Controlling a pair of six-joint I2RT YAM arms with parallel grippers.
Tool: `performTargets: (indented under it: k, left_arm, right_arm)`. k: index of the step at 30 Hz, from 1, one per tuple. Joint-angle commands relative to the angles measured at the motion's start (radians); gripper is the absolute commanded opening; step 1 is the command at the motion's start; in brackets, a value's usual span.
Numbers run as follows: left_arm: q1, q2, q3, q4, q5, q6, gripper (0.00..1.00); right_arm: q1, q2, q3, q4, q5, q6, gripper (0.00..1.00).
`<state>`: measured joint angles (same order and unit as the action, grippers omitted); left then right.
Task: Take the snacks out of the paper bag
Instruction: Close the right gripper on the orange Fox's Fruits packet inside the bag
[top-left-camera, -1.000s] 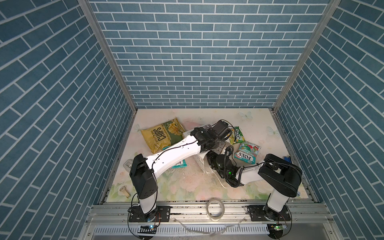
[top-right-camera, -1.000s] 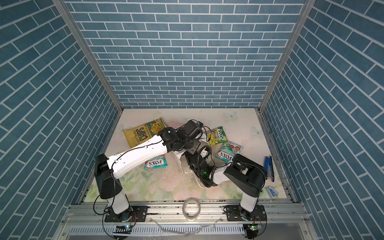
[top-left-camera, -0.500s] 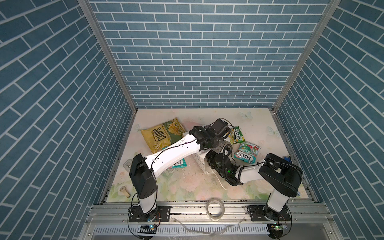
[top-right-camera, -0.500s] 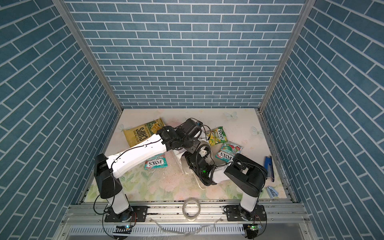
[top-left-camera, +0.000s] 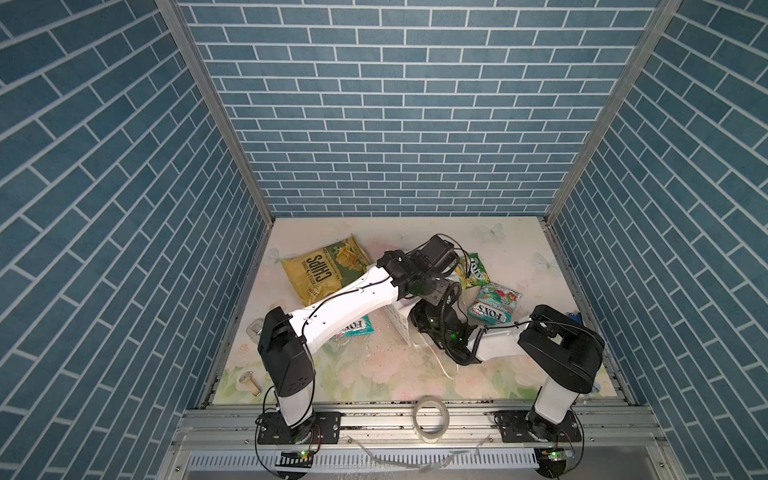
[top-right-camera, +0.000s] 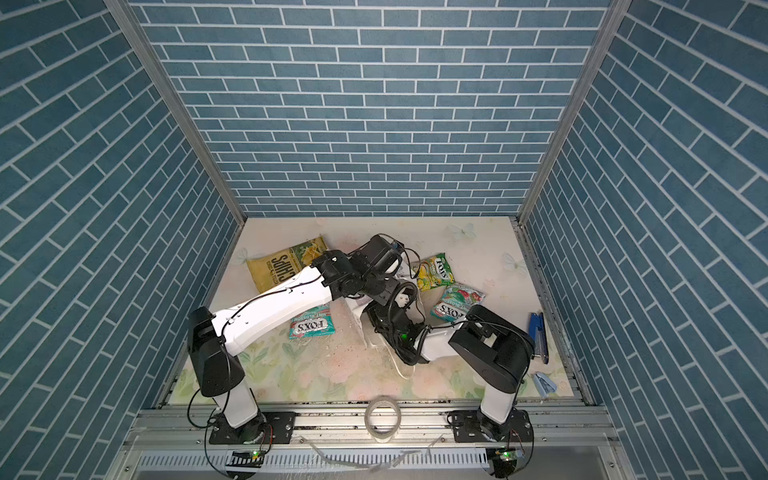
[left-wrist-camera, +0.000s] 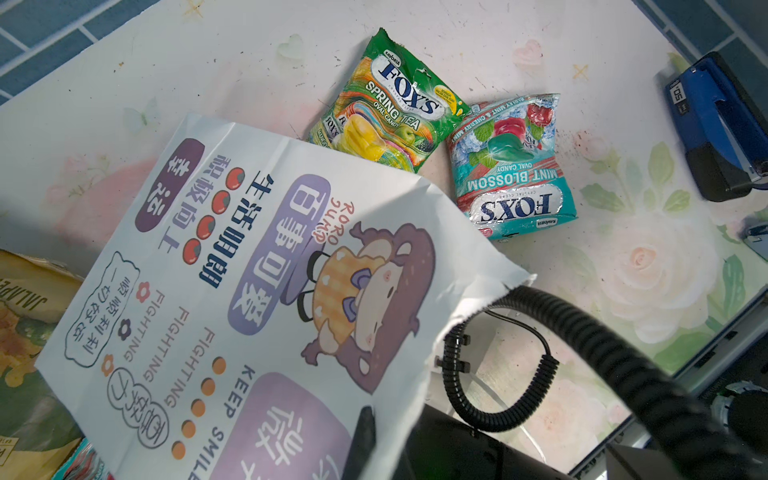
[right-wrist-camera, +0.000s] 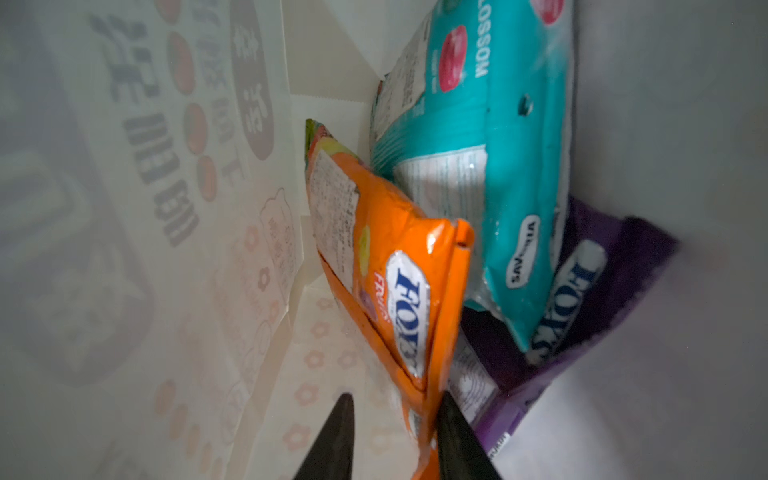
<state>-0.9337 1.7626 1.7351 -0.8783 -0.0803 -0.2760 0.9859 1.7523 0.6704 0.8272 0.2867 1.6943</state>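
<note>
The white paper bag (top-left-camera: 399, 320) (top-right-camera: 357, 320) lies on its side at mid-table, its cartoon side (left-wrist-camera: 249, 291) facing up. My left gripper (left-wrist-camera: 370, 444) (top-left-camera: 436, 291) is shut on the bag's mouth edge. My right gripper (right-wrist-camera: 397, 436) reaches inside the bag, open, with the orange packet's (right-wrist-camera: 395, 257) edge between its fingers, against one of them. A teal packet (right-wrist-camera: 498, 166) and a purple one (right-wrist-camera: 602, 282) lie behind it. Outside on the table lie the chips bag (top-left-camera: 328, 270), a yellow-green packet (left-wrist-camera: 390, 104) and two teal packets (left-wrist-camera: 515, 166) (top-right-camera: 311, 326).
A dark blue stapler (top-right-camera: 538, 332) lies by the right wall, with a small light blue object (top-right-camera: 544, 382) in front of it. A clear tape roll (top-left-camera: 430, 417) sits on the front rail. Small metal pieces (top-left-camera: 249, 384) lie at the front left.
The left gripper has hardly moved, with the bag's edge in it. The right gripper stays inside the bag, hardly moved.
</note>
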Motion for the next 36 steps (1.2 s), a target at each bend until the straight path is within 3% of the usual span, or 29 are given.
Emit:
performTargets:
  k: [1, 26, 29, 34, 36]
  left_arm:
    - [0.004, -0.026, 0.029, -0.029, 0.02, 0.001, 0.0]
    - [0.016, -0.027, 0.041, -0.042, 0.069, 0.0, 0.0]
    - [0.016, -0.03, 0.043, -0.043, 0.071, 0.0, 0.0]
    - [0.024, -0.031, 0.04, -0.045, 0.076, 0.001, 0.0]
    - [0.03, -0.031, 0.041, -0.046, 0.078, 0.002, 0.0]
  right_arm:
    - [-0.008, -0.003, 0.001, -0.01, 0.002, -0.022, 0.34]
    - [-0.047, 0.08, 0.077, -0.054, -0.055, -0.042, 0.34]
    - [-0.049, 0.083, 0.084, -0.053, -0.054, -0.048, 0.26]
    - [-0.048, 0.058, 0.079, -0.059, -0.045, -0.077, 0.0]
    - [-0.049, 0.043, 0.074, -0.062, -0.041, -0.086, 0.0]
